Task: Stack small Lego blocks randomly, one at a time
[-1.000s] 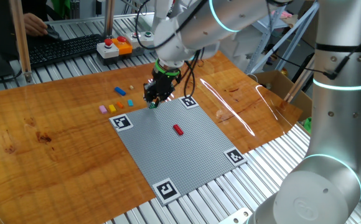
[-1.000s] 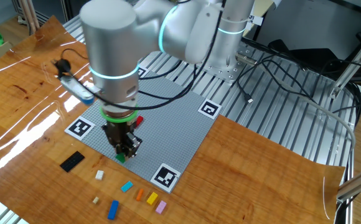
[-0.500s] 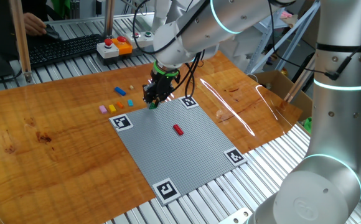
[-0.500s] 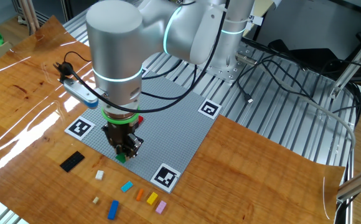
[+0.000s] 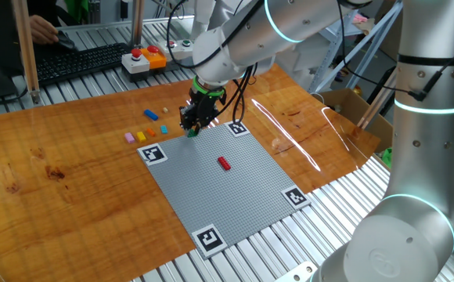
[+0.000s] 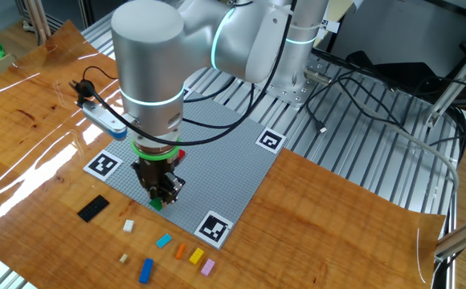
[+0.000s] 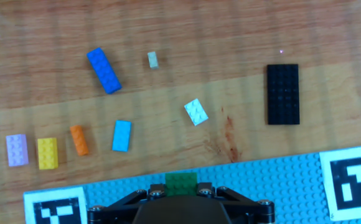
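Right now, from one fixed view, the claw point(image 5: 192, 128) is down at the far edge of the grey baseplate point(image 5: 235, 196), between two marker tags, with a green brick point(image 5: 190, 133) peeking out at its tip. A red brick point(image 5: 224, 163) sits alone near the middle of the plate. Over on the wooden surface point(image 5: 63, 164), just past that edge, lies a loose cluster of coloured bricks point(image 5: 150, 125).

Switching to the other fixed view: the claw point(image 6: 160, 195) is pressed low at the near edge of the plate point(image 6: 217, 160), green brick point(image 6: 157, 204) right beneath it, red brick point(image 6: 179, 156) half hidden behind the wrist.

Hand view now: the fingers are closed on the green brick point(image 7: 181, 182), which sits on the plate's point(image 7: 274, 180) edge. On the surface beyond lie a pink brick point(image 7: 17, 150), yellow brick point(image 7: 47, 153), orange brick point(image 7: 79, 140), two blue bricks point(image 7: 122, 135), a pale one point(image 7: 196, 112), a tiny cream one point(image 7: 152, 59) and a black plate point(image 7: 282, 94).
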Available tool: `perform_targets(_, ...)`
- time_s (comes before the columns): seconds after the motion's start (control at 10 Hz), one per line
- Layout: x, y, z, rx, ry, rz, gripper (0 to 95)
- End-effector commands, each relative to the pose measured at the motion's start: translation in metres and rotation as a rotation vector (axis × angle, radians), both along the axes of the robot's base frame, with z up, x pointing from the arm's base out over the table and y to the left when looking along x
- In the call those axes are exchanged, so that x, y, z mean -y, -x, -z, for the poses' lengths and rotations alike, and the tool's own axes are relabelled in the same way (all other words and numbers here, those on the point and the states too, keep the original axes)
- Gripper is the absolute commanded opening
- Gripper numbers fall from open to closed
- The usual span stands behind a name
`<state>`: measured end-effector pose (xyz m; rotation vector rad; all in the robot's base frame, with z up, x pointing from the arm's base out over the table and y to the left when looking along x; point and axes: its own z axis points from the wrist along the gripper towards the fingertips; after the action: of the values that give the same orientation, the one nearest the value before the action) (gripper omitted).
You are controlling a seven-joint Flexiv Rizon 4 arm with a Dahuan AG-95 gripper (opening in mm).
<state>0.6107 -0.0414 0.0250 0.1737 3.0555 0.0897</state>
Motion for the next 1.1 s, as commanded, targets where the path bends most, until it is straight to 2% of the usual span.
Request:
perform_targets(0.1, 0.001, 0.0, 0.001, -0.016, 0.003, 0.0, 0.0)
perform_targets(0.6, 0.001, 0.0, 0.001, -0.034, 0.007, -0.017, 0.0)
perform_targets(0.7, 0.001, 0.0, 0.001, -0.049, 0.026, -0.034, 0.0)
perform_targets(0.9, 0.001, 0.001, 0.001, -0.042, 0.026, -0.042, 0.0)
perform_targets(1.0, 0.003, 0.004, 0.001, -0.04, 0.026, -0.044, 0.0)
perform_targets(1.1, 0.014, 0.018, -0.001, -0.042, 0.026, -0.063, 0.0)
